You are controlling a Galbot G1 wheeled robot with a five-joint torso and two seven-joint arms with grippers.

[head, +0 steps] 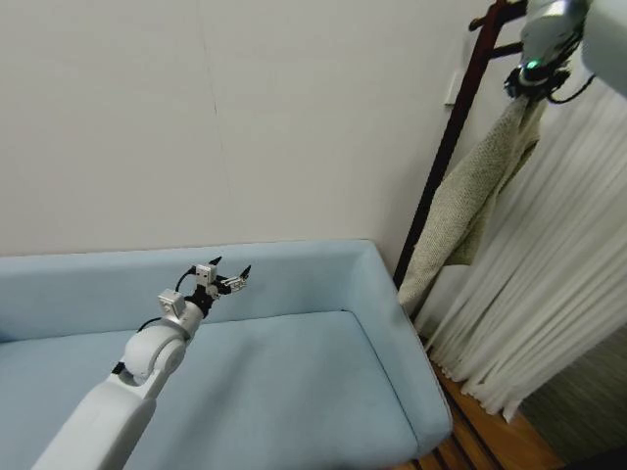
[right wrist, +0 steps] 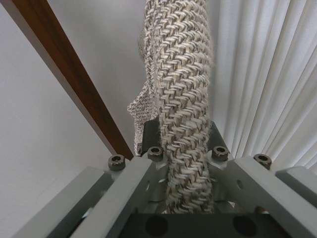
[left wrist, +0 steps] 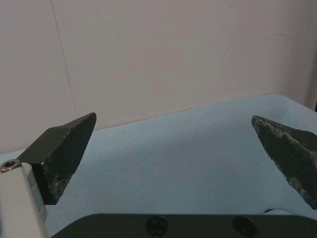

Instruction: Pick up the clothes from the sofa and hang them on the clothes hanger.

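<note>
A beige knitted garment (head: 470, 201) hangs down beside the dark wooden clothes stand (head: 443, 157) at the upper right. My right gripper (head: 530, 76) is shut on its top end, high up next to the stand's hooks. In the right wrist view the knitted garment (right wrist: 182, 94) runs as a thick bunched strand straight through the gripper's frame, with the stand's pole (right wrist: 74, 84) slanting just beside it. My left gripper (head: 233, 270) hovers open over the light blue sofa (head: 294, 392), near its backrest, with nothing held. Its dark fingers (left wrist: 64, 153) stand wide apart above the sofa (left wrist: 188, 158).
White pleated curtains (head: 558, 274) hang right of the stand, close behind the garment. A plain wall (head: 245, 117) backs the sofa. Wooden floor (head: 490, 441) shows past the sofa's right end.
</note>
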